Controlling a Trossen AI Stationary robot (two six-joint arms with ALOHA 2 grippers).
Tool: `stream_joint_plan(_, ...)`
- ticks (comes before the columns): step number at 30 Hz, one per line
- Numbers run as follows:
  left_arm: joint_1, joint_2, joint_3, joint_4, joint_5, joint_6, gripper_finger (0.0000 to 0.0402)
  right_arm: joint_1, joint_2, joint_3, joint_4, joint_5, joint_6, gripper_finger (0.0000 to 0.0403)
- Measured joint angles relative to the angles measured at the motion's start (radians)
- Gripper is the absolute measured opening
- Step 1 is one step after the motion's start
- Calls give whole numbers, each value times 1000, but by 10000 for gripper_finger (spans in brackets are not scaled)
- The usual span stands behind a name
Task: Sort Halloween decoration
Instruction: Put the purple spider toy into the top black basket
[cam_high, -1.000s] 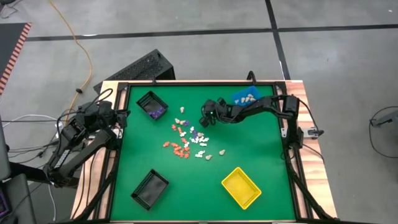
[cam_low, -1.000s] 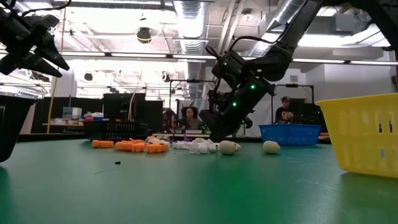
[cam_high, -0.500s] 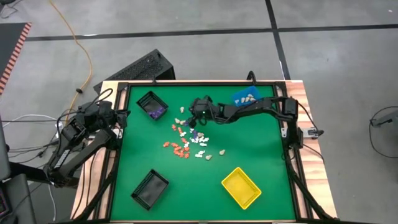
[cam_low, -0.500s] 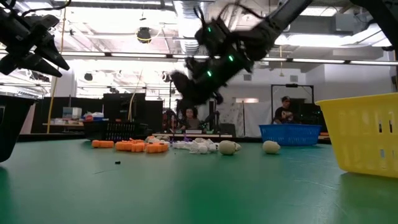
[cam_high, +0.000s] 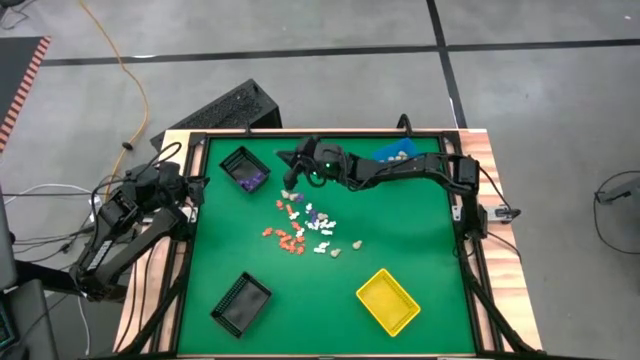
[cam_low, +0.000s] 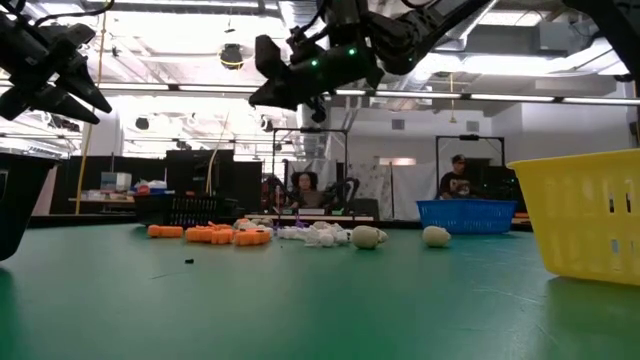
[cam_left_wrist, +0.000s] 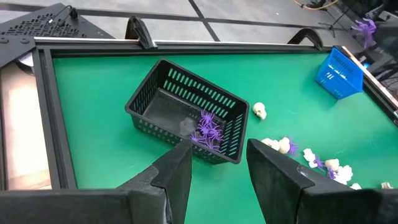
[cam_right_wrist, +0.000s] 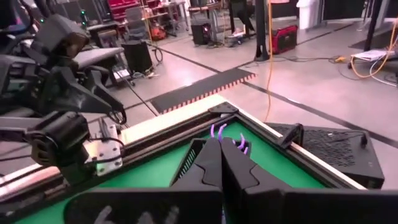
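Halloween decoration (cam_high: 305, 228) lies mostly as a loose scatter at mid-table: orange pieces toward the left arm's side, white and beige ones beside them, a few purple among them. One purple piece (cam_right_wrist: 225, 134) is pinched at the fingertips of the right gripper (cam_high: 290, 160), jaws closed on it, its thin legs sticking out past the tips. That gripper hangs well above the green table (cam_high: 400, 240), between the scatter and the black bin (cam_high: 243, 168) at the far left corner. More purple pieces (cam_left_wrist: 209, 127) already sit in that bin. Beige pieces lie in the blue bin (cam_high: 397, 155). Yellow bin (cam_high: 388, 300) and a second black bin (cam_high: 240, 302) stand at the near edge. Left gripper (cam_left_wrist: 214, 168) waits off the table's left edge, jaws apart, holding nothing, facing the black bin.
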Motion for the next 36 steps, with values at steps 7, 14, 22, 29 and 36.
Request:
stream_joint_plan(7, 0, 0, 0, 0, 0, 0, 143, -7, 34, 17, 86, -35, 54, 14)
stream_joint_plan(14, 0, 0, 0, 1, 1, 0, 143, -3, 220, 221, 98, -107, 85, 14)
stream_joint_plan(22, 0, 0, 0, 1, 1, 0, 143, -7, 447, 574, -73, -208, 78, 21)
stream_joint_plan(29, 0, 0, 0, 0, 1, 0, 144, -8, 576, 760, -253, -232, 52, 34)
stream_joint_plan(36, 0, 0, 0, 0, 1, 0, 144, -9, 592, 782, -389, -232, -60, 108)
